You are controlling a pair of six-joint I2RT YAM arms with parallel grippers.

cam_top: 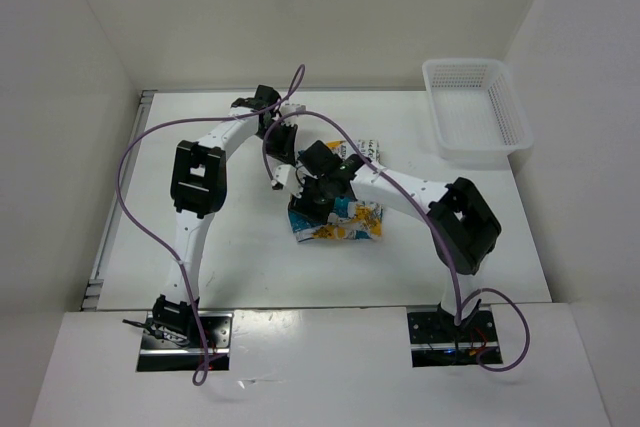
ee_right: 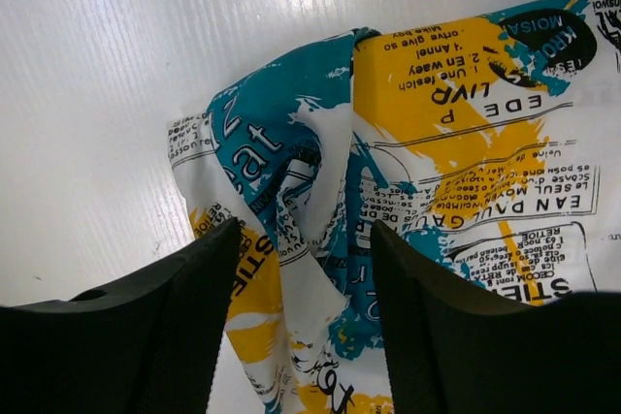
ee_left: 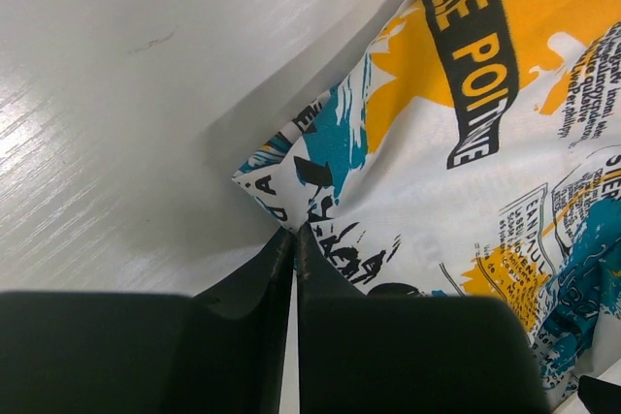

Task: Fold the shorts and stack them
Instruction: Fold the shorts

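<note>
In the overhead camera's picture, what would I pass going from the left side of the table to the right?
Left arm → shorts → white mesh basket.

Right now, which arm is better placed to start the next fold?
Left. The left fingers are shut at a corner of the shorts, apparently pinching it; the right fingers stand open above the cloth.

Over the shorts (cam_top: 345,225), left arm (cam_top: 200,182) and right arm (cam_top: 460,222) crowded the middle; table (cam_top: 250,257) lay open around; basket (cam_top: 433,107) probably well clear.
</note>
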